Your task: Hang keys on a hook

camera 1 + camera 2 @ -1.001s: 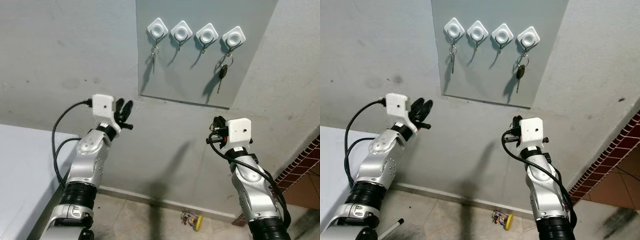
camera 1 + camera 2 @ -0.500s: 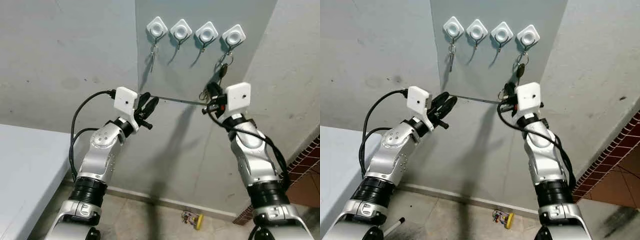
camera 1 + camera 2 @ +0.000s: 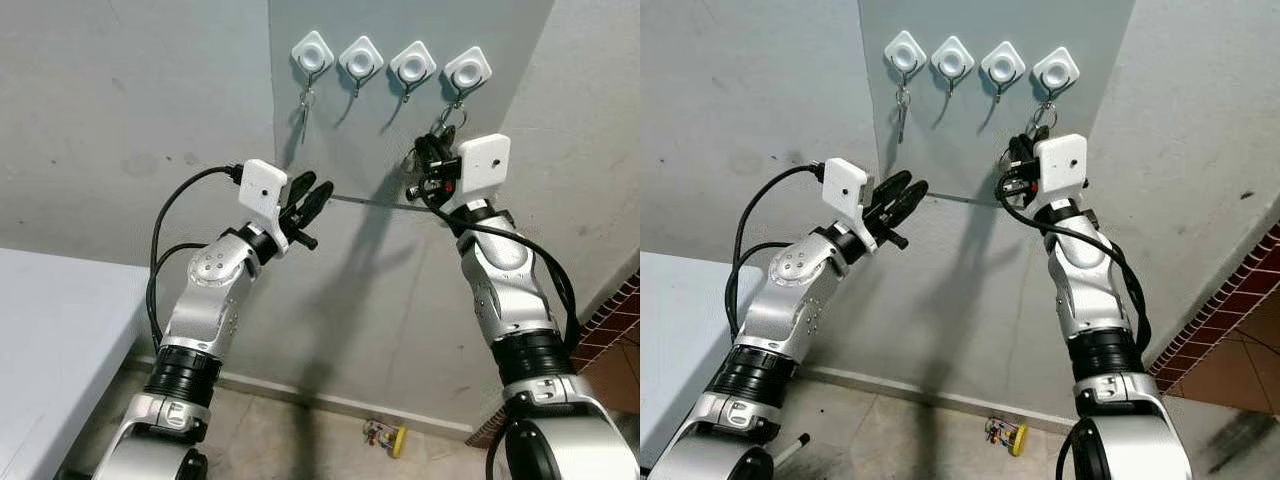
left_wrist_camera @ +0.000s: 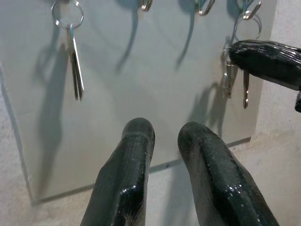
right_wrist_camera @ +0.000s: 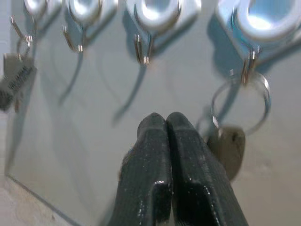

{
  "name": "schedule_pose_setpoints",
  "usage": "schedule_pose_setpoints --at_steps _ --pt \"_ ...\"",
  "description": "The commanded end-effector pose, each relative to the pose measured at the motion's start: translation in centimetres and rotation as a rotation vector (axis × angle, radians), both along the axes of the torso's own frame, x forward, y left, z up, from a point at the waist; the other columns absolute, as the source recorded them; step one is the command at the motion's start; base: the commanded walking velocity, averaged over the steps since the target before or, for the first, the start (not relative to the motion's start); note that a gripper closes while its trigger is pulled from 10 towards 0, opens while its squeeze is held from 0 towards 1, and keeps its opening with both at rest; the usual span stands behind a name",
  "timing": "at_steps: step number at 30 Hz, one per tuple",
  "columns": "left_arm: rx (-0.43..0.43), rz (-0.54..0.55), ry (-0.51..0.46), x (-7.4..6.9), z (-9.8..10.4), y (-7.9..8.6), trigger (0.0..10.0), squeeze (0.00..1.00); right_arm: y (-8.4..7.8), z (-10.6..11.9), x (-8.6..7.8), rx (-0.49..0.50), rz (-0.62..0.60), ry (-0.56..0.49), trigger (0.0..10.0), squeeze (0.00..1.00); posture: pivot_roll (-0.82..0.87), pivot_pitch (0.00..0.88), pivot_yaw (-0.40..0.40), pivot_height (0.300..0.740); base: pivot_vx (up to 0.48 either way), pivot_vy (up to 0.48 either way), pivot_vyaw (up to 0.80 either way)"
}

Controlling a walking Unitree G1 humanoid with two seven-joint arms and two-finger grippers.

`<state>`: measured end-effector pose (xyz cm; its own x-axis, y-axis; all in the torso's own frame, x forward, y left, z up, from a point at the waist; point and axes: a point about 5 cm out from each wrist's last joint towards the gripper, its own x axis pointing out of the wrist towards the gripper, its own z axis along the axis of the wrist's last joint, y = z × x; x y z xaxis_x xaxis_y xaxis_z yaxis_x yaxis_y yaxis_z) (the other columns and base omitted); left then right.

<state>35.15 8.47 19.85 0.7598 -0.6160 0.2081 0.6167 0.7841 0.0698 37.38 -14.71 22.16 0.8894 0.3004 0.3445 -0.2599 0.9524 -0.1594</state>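
Head stereo facing wall, wrist cameras near hooks point(image 3: 390, 65)

Four white hooks point(image 3: 390, 65) sit in one row on one grey panel point(image 3: 510, 80). Two key sets hang there: one point(image 3: 303, 106) at the row's 9 o'clock end, one point(image 5: 229, 141) at its 3 o'clock end. Two grippers are raised, left point(image 3: 305, 205) and right point(image 3: 425, 168).

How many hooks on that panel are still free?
2: the two middle hooks are bare. The leftmost hook holds keys, and the rightmost hook holds a key ring beside the right gripper.
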Motion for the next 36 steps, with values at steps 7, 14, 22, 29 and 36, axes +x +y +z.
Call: schedule_pose_setpoints --at_steps 7,14,22,29,36 --pt "0.005 -0.057 -0.049 -0.2 1.6 -1.2 10.0 0.00 0.3 2.8 0.2 0.063 0.049 -0.100 10.0 0.00 -0.09 0.000 -0.002 0.740 0.000 0.000 0.00" --pt "0.006 -0.057 -0.049 -0.2 1.6 -1.2 10.0 0.00 0.6 3.8 -0.1 0.099 0.077 -0.162 10.0 0.00 -0.09 0.000 -0.004 0.740 0.000 0.000 0.00" --pt "0.007 -0.058 -0.049 -0.1 1.7 -1.2 10.0 0.00 1.1 4.5 -0.3 0.115 0.127 -0.193 10.0 0.00 -0.09 0.000 -0.003 0.740 0.000 0.000 0.00" --pt "0.009 -0.063 -0.051 -0.2 1.7 -1.3 10.0 0.00 1.5 5.1 -0.6 0.134 0.201 -0.214 10.0 0.00 -0.09 0.000 -0.005 0.740 0.000 0.000 0.00" --pt "0.011 -0.066 -0.053 -0.2 1.8 -1.3 10.0 0.00 1.9 6.1 -0.7 0.152 0.247 -0.235 10.0 0.00 -0.09 0.000 -0.006 0.740 0.000 0.000 0.00"
